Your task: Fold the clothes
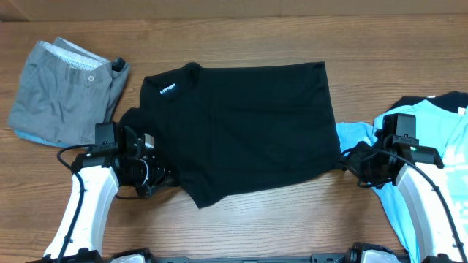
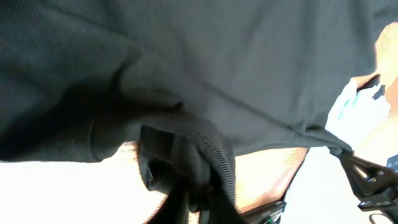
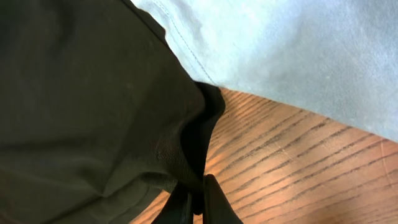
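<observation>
A black t-shirt (image 1: 241,124) lies spread across the middle of the wooden table, collar at the upper left. My left gripper (image 1: 157,174) is slightly open at the shirt's lower left part; in the left wrist view the fabric (image 2: 186,155) bunches between the fingers (image 2: 198,208). My right gripper (image 1: 349,162) is shut on the shirt's lower right corner; in the right wrist view the black cloth (image 3: 93,106) is pinched between the fingers (image 3: 198,199).
Folded grey shorts (image 1: 66,91) lie at the far left. A light blue garment (image 1: 420,168) with a dark piece on it lies at the right edge, under my right arm; it also shows in the right wrist view (image 3: 298,56).
</observation>
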You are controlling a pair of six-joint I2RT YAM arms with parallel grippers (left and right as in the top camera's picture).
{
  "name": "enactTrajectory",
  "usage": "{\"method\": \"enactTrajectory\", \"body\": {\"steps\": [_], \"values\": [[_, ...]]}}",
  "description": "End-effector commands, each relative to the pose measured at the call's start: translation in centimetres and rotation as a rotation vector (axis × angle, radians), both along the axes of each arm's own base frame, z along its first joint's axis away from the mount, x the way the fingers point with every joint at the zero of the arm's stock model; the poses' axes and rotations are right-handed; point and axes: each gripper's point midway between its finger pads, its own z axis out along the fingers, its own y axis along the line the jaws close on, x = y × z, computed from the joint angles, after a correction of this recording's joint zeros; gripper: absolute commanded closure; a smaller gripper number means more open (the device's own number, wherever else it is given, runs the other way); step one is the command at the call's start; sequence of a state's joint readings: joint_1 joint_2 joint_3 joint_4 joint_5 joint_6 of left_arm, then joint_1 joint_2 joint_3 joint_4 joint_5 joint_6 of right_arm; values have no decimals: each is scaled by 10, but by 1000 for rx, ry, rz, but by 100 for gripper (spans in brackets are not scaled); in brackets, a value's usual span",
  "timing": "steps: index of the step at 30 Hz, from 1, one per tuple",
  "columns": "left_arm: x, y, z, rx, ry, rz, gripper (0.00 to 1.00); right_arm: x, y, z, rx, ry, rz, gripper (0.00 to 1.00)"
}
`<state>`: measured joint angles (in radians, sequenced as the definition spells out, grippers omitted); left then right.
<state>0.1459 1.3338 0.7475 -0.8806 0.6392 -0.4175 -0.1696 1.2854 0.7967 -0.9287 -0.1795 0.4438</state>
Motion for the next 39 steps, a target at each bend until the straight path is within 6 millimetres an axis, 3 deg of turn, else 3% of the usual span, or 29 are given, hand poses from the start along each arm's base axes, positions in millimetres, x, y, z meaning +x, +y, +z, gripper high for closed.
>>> {"method": "enactTrajectory", "body": {"steps": [1, 3, 5, 8, 12, 18, 23, 26, 31, 35, 39], "values": [[3, -1, 7, 0, -69, -83, 76, 6, -1, 9, 0, -33, 0, 96], [2, -3, 12, -6, -78, -92, 70, 6, -1, 9, 0, -33, 0, 96], [4, -1, 20, 15, -109, -104, 56, 6, -1, 9, -1, -32, 0, 96], [5, 1, 34, 34, -154, -106, 53, 6, -1, 9, -1, -32, 0, 96], [-16, 6, 37, 93, -104, -97, 56, 5, -1, 8, 0, -29, 0, 96], [-39, 15, 20, 295, 7, -51, 51, 6, -1, 9, -1, -33, 0, 96], [-54, -9, -11, 303, 96, -20, 45, 6, -1, 9, -1, -32, 0, 96], [-64, -14, -37, 309, 172, 54, 42, 5, -1, 8, 0, -30, 0, 96], [-66, -20, -60, 273, 192, 58, 46, 5, -1, 8, 0, -29, 0, 96], [-51, -19, -70, 287, 150, 63, 48, 5, -1, 8, 0, -29, 0, 96], [-45, -21, -78, 292, 138, 49, 56, 4, -1, 8, 1, -26, 0, 96]]}}
